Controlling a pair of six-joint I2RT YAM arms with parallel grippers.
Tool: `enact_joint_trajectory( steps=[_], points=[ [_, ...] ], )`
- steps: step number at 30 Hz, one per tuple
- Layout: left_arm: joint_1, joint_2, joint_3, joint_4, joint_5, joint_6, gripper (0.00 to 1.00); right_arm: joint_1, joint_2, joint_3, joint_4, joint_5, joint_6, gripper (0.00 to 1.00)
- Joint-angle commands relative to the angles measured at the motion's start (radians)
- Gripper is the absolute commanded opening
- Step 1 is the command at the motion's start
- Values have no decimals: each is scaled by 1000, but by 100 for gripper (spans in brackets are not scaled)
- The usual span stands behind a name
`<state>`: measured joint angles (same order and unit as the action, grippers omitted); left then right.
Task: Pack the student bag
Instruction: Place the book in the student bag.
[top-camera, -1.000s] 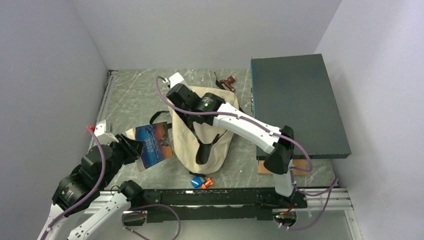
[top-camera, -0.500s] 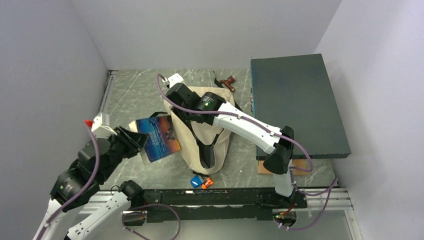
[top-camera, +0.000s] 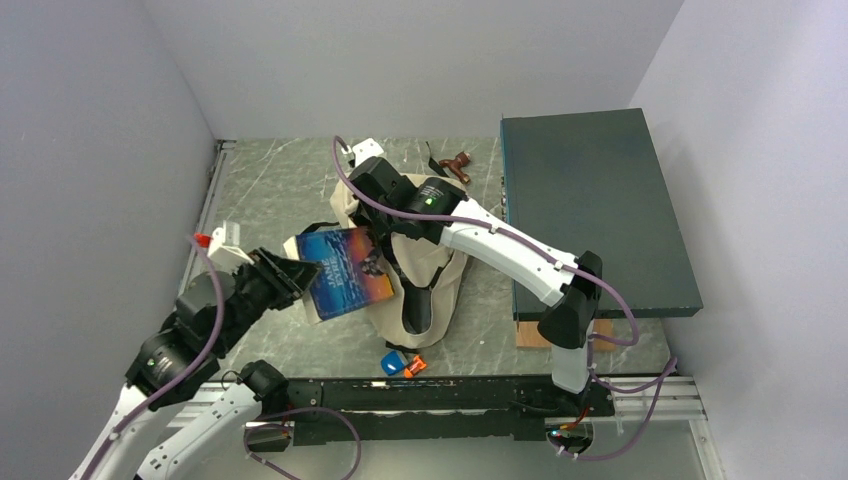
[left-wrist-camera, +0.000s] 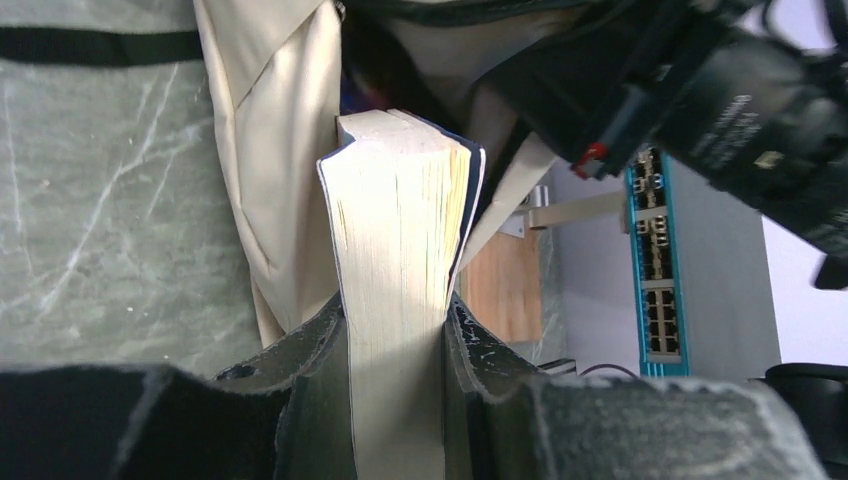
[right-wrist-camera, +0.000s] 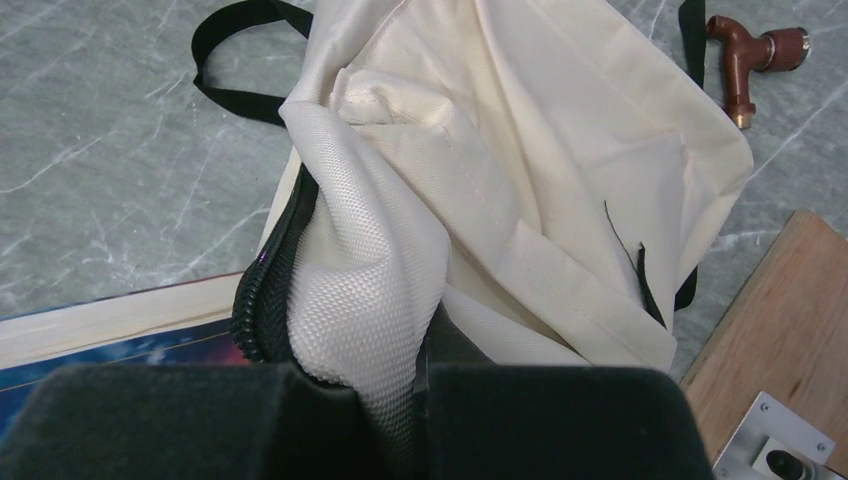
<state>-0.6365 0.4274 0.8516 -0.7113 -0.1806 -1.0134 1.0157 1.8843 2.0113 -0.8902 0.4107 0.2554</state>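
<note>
The student bag (top-camera: 450, 278) lies slumped on the marble-pattern table (top-camera: 270, 190), at the centre of the workspace and just left of the dark teal flat box (top-camera: 590, 200), with its zip opening turned toward the left arm. The right gripper (right-wrist-camera: 395, 385) is clenched on the cream fabric beside the zip teeth, lifting that edge so that the mouth stands open. The left gripper (left-wrist-camera: 397, 335) grasps a thick blue-covered paperback (top-camera: 345, 283) by one end, with the page block clamped between both fingers. Its leading edge sits at the opening, judged ready for insertion.
</note>
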Motion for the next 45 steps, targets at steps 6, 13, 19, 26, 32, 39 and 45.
enact_joint_trajectory(
  steps=[6, 13, 19, 26, 32, 39, 45],
  points=[
    [-3, -4, -231, 654, 117, -258, 0, -3, -113, 44, 112, -22, 45, 0],
    [-3, 31, -316, 803, -36, -328, 0, 2, -145, 5, 125, -48, 68, 0],
    [-3, 68, -421, 1096, -130, -399, 0, 4, -148, 9, 109, -59, 69, 0],
    [-6, 221, -472, 1309, -200, -392, 0, 9, -152, 18, 90, -55, 103, 0],
    [-46, 427, -564, 1642, -284, -283, 0, 9, -130, 68, 1, -151, -11, 0],
    [-166, 714, -553, 1945, -524, -186, 0, 9, -162, -12, -5, -274, -68, 0],
    [-203, 1015, -494, 2253, -639, -171, 0, 9, -150, -18, -22, -339, -49, 0]
  ],
)
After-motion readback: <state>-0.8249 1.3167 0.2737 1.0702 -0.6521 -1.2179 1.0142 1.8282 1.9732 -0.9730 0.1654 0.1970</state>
